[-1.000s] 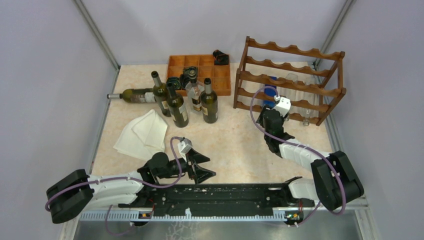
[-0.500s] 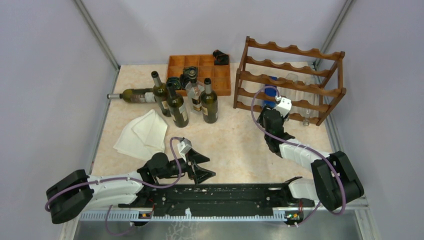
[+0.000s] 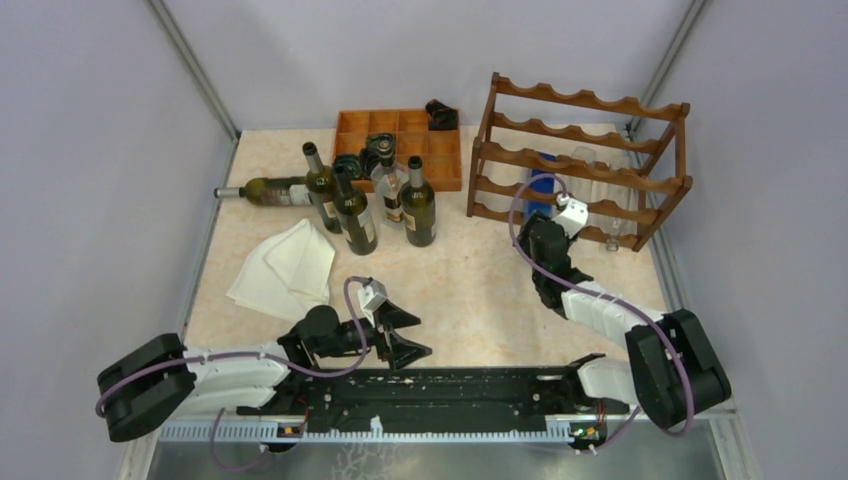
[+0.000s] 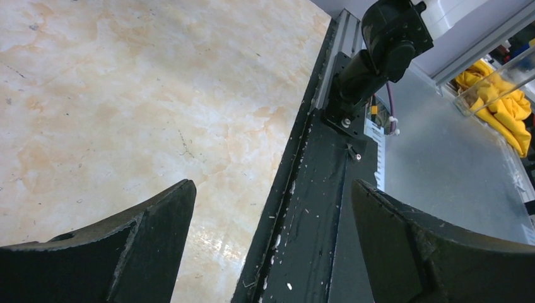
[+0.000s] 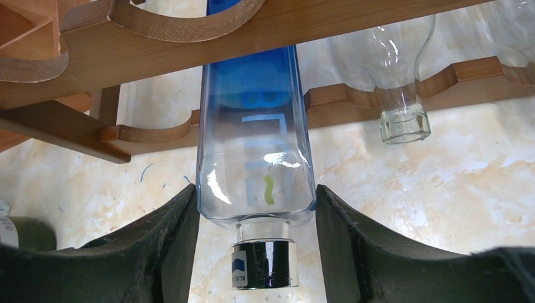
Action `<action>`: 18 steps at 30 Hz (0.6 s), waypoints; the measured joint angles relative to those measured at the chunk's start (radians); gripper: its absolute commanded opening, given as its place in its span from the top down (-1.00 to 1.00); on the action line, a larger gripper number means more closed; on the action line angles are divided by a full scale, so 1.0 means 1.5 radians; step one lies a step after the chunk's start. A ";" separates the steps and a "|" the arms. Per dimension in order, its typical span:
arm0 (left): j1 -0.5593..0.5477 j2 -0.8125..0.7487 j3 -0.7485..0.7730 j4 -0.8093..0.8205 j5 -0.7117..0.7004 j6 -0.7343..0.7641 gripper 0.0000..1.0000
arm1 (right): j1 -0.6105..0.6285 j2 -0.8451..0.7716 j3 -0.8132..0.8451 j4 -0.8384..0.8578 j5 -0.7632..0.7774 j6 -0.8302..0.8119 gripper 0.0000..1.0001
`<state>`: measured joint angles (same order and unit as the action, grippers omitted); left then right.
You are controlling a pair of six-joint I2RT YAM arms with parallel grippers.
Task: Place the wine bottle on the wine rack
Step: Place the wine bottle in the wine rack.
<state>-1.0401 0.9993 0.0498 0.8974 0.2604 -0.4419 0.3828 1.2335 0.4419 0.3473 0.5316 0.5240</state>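
Evidently the wine bottle [image 5: 252, 126] is laid in the wine rack [image 5: 158, 44] — flanked by the right gripper [image 5: 255, 189], clamping cannot be told; a clean withdrawal is needed.

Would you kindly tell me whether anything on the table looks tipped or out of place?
One green wine bottle lies on its side at the far left; the bottles beside it stand upright.
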 measured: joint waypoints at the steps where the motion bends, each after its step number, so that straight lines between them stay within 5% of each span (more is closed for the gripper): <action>1: 0.000 0.005 0.000 0.003 0.003 0.004 -0.96 | 0.001 -0.005 -0.002 -0.002 -0.001 0.001 0.62; 9: 0.000 0.066 0.003 0.033 0.031 0.028 -0.96 | 0.015 -0.050 -0.031 -0.016 0.003 0.009 0.58; 15: 0.000 0.085 0.010 0.052 0.045 0.035 -0.96 | 0.019 -0.061 -0.032 -0.038 -0.001 0.013 -0.16; 18: 0.000 0.082 0.010 0.058 0.048 0.036 -0.96 | 0.019 -0.060 -0.024 -0.052 -0.003 0.013 -0.32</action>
<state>-1.0397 1.1217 0.0650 0.9840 0.3328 -0.3882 0.4118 1.1442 0.4061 0.2687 0.5274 0.5438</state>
